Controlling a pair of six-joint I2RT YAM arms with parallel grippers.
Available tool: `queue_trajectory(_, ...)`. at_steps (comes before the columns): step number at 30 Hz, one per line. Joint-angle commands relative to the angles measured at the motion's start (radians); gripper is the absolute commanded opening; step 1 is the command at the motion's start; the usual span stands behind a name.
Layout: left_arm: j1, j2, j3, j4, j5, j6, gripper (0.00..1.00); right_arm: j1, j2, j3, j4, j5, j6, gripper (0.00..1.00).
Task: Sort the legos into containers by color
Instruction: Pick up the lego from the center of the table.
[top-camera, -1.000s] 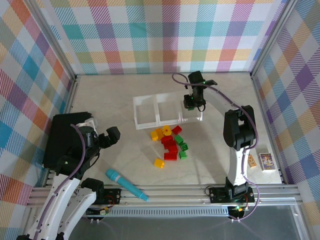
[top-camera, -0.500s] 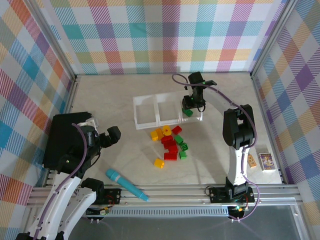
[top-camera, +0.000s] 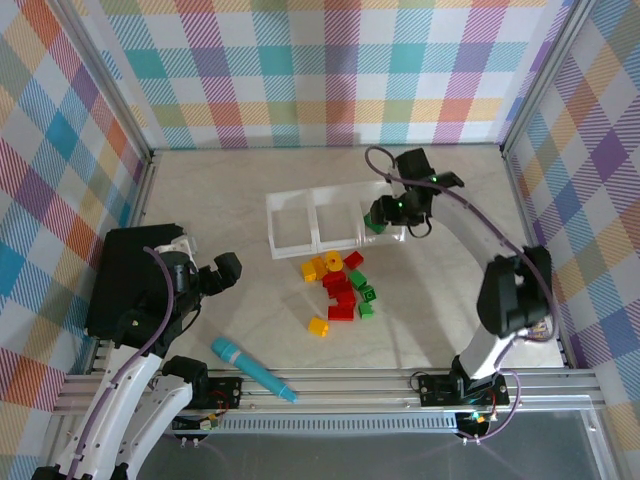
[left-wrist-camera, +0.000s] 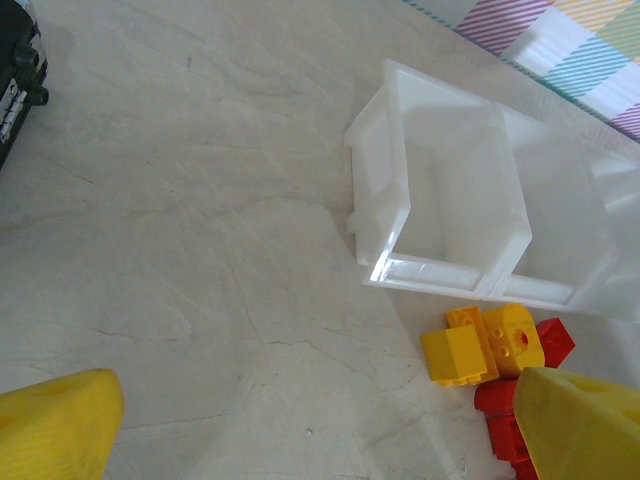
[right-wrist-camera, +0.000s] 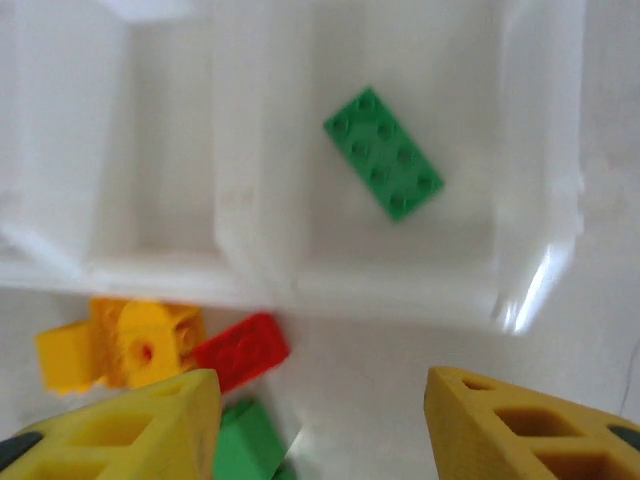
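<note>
The clear tray of three joined containers (top-camera: 300, 226) lies mid-table. One green lego (top-camera: 375, 223) rests in its right compartment, seen flat on the floor there (right-wrist-camera: 383, 153). My right gripper (top-camera: 392, 210) hovers over that compartment's near wall, open (right-wrist-camera: 320, 425), nothing between its yellow fingers (right-wrist-camera: 130, 430). The other legos (top-camera: 341, 285), red, yellow and green, lie in a loose pile just in front of the tray. My left gripper (top-camera: 207, 275) stands wide open (left-wrist-camera: 315, 430) over bare table left of the pile, holding nothing.
A large black box (top-camera: 128, 280) sits at the left beside my left arm. A teal pen-like cylinder (top-camera: 252, 368) lies near the front rail. A small card box (top-camera: 535, 322) is at the right. Plaid walls close in three sides.
My right gripper opened and let the green lego drop into the right compartment. Its arm has swung out to the right. The left arm has not moved.
</note>
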Motion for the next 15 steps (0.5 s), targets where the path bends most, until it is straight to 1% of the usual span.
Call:
queue_trajectory(1,-0.006,-0.006,-0.008,0.023,0.016,0.003,1.00,0.025,-0.113,-0.138,0.016,-0.053,0.138,0.61)
queue_trajectory(3,-0.006,-0.006,-0.006,0.024,0.016,0.005,1.00,0.043,-0.184,-0.223,0.028,-0.056,0.182,0.65)
queue_trajectory(5,-0.006,-0.005,-0.007,0.028,0.017,0.007,1.00,0.069,-0.246,-0.306,0.043,-0.078,0.209,0.65)
queue_trajectory(8,-0.006,-0.001,-0.013,0.028,0.016,0.003,1.00,0.123,-0.297,-0.382,0.051,-0.092,0.238,0.66)
queue_trajectory(11,-0.006,0.001,-0.015,0.028,0.013,0.002,1.00,0.175,-0.305,-0.425,0.047,-0.070,0.242,0.66)
queue_trajectory(15,-0.006,-0.001,-0.009,0.021,-0.002,0.005,1.00,0.207,-0.274,-0.454,0.051,-0.046,0.231,0.66)
